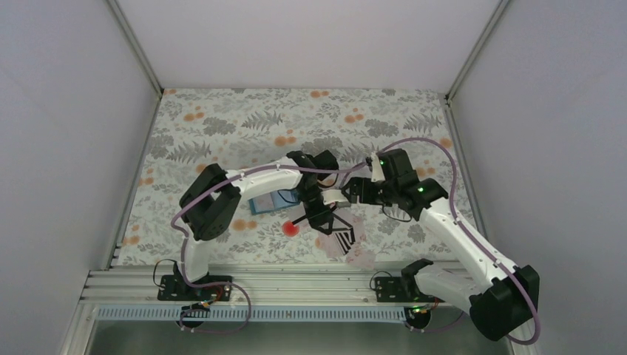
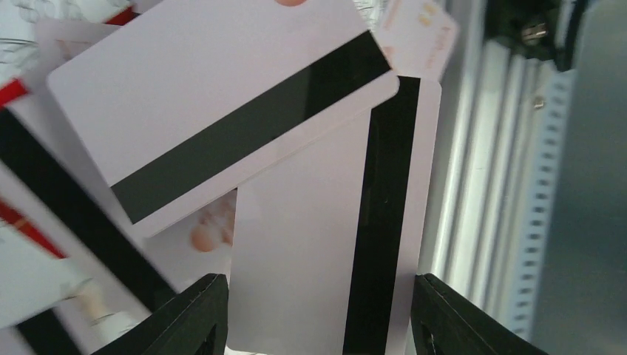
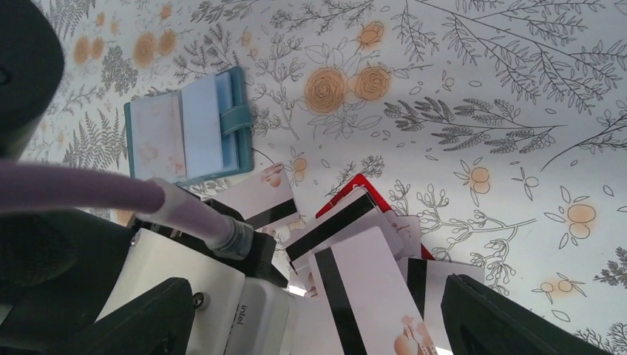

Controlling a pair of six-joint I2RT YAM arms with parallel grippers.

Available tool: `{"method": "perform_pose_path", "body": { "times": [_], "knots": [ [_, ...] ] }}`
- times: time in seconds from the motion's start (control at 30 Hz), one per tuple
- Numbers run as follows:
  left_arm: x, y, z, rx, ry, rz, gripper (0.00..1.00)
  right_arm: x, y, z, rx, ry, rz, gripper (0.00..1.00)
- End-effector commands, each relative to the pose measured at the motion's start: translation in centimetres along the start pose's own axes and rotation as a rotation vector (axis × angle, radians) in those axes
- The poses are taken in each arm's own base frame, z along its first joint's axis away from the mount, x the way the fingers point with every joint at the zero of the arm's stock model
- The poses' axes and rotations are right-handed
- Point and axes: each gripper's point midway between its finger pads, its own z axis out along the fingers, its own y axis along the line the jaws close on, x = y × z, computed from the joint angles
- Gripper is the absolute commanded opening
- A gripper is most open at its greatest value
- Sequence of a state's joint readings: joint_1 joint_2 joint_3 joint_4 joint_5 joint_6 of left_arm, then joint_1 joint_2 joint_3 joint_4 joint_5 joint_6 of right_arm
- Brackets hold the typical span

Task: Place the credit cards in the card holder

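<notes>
Your left gripper (image 2: 318,296) is standing with its jaws on either side of one striped card (image 2: 303,222); I cannot tell if it is clamping. Your right gripper (image 3: 314,288) is hanging wide apart, empty. The credit cards (image 3: 355,244) are lying heaped just beside the open card holder (image 3: 188,129), so I judge almost all the filing is waiting.

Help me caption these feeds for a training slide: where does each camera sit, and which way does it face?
Top external: above and behind the bases, looking down on the floral table; both arms show, over the credit cards and card holder.
Left wrist: on the left arm, close above the cards; its jaws flank one card at the bottom edge.
Right wrist: on the right arm, facing the open holder and cards; its jaws stand wide apart in the bottom corners.
Shared: all three see the cards.
</notes>
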State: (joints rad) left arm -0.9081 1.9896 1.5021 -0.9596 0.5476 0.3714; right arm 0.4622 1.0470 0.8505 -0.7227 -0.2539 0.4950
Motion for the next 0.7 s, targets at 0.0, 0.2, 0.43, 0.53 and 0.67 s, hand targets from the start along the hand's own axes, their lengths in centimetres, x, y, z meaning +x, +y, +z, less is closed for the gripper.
{"method": "perform_pose_path", "body": {
  "times": [0.0, 0.2, 0.43, 0.53, 0.67],
  "knots": [
    [-1.4, -3.8, -1.4, 0.224, -0.118, -0.036, 0.6, 0.1, -1.1, 0.6, 0.041, -0.008, 0.024, 0.85],
    [-0.1, -2.9, 0.0, 0.363, -0.128, -0.201, 0.58, 0.5, -1.2, 0.9, 0.038, 0.001, 0.031, 0.85],
    [-0.9, -4.6, -0.5, 0.515, -0.168, -0.23, 0.56, 0.8, -1.3, 1.0, 0.031, 0.007, 0.034, 0.85],
    [-1.4, -6.0, -1.7, 0.597, -0.201, -0.222, 0.55, 1.0, -1.4, 1.0, 0.031, 0.01, 0.034, 0.85],
    [-2.3, -7.7, -3.2, 0.656, -0.241, -0.166, 0.54, 0.9, -1.4, 0.8, 0.037, 0.004, 0.036, 0.85]
  ]
}}
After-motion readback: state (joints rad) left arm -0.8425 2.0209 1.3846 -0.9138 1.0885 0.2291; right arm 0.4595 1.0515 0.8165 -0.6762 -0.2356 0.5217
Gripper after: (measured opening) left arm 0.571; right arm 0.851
